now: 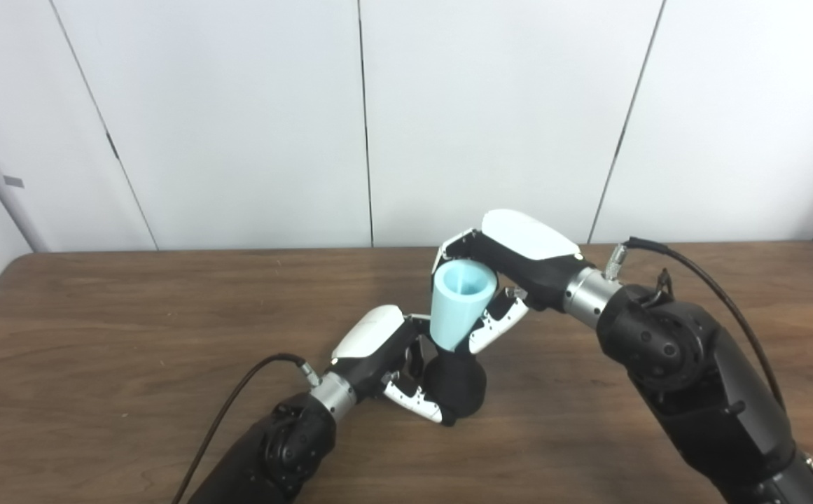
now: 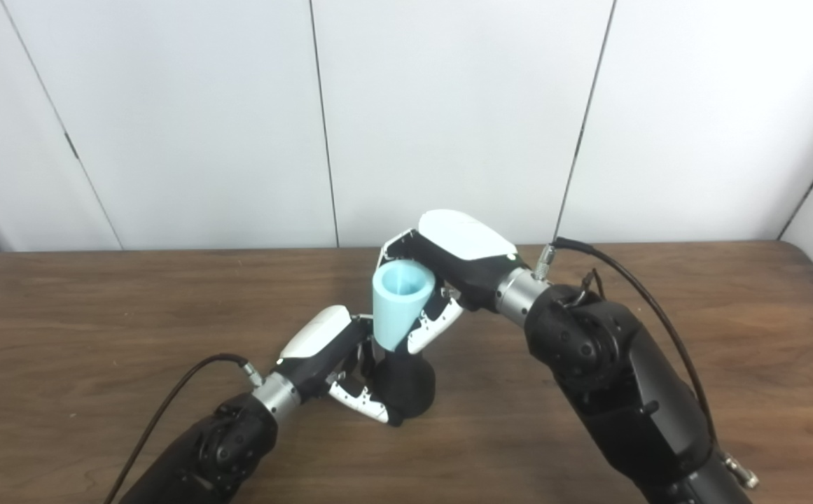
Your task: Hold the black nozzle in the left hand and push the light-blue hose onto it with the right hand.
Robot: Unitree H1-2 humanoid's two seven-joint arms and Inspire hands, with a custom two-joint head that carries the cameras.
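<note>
Right robot hand (image 1: pixel 501 280) gripping hose (image 1: pixel 460 304), atop nozzle (image 1: pixel 456 385)

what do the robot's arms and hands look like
Both arms are bulky black housings with round joint covers, each ending in a silver metal wrist ring. The left hand and right hand have black bodies with a glossy white shell on the back; the fingers are white and black. A black cable loops along each forearm.

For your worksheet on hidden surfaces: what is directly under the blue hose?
The black nozzle sits under the hose, held by the left hand. Its top, where the two meet, is covered by the hose, so the fit cannot be seen.
</note>
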